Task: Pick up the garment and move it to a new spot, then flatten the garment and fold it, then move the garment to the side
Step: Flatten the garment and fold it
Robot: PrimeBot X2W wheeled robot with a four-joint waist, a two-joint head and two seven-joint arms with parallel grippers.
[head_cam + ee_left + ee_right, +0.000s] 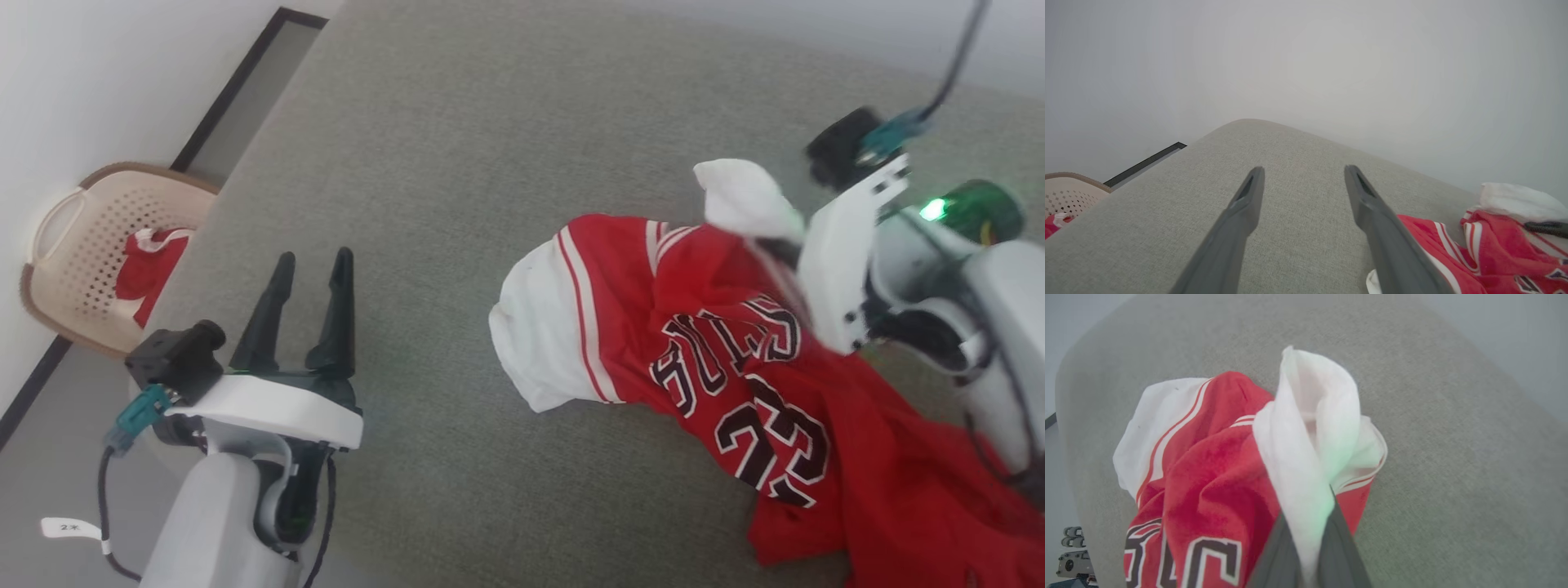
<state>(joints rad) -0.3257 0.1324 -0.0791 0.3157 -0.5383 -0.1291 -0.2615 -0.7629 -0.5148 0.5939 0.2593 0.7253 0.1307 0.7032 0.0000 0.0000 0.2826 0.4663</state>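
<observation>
The right hand (1310, 526) is clamped on a soft white fold of the garment (710, 327), probably to lift it. The rest, fuzzy red cloth with striped bands, lies crumpled on the grey woven surface (457, 163). The left hand (314, 261) hovers apart, fingers spread.

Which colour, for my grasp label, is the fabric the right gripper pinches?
White part of the garment; right wrist view.

The head camera looks steeply down on the bench (424, 163). The left wrist camera looks low along it; the right one sits close above the garment (1208, 477), at 4 o'clock in the left wrist view.
</observation>
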